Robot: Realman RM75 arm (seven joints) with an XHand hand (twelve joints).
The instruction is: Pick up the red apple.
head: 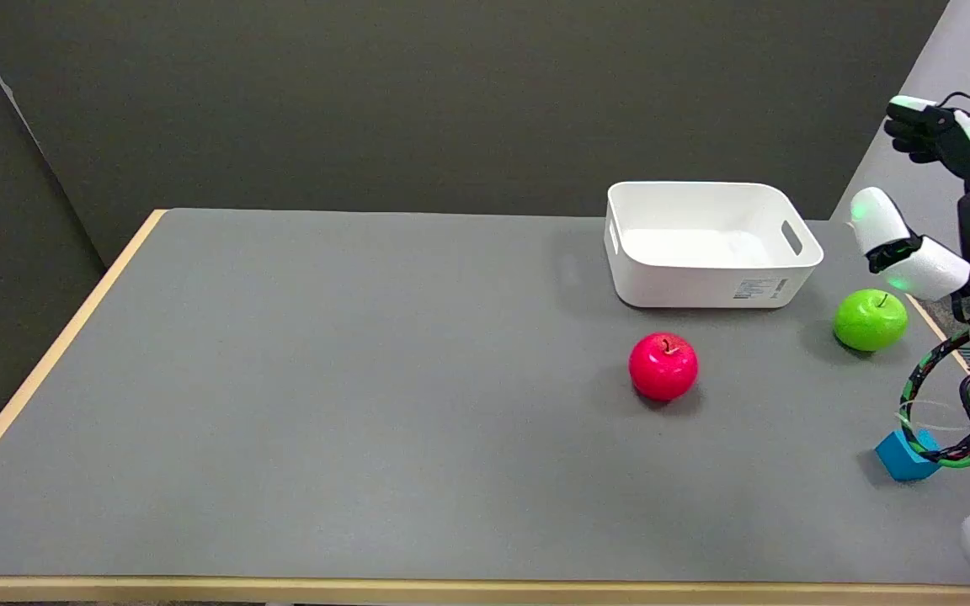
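The red apple [663, 365] stands upright on the grey table [367, 404], right of centre, with its stem up. My right hand [944, 206] hangs in the air at the far right edge of the head view, well to the right of and above the apple. Its fingers are spread and hold nothing. Part of the hand is cut off by the picture's edge.
A white bin [708, 242] with handle slots stands behind the red apple. A green apple [871, 319] lies near the table's right edge, just under my hand. A small blue block [906, 455] sits at the right front, beside my arm's cable loop.
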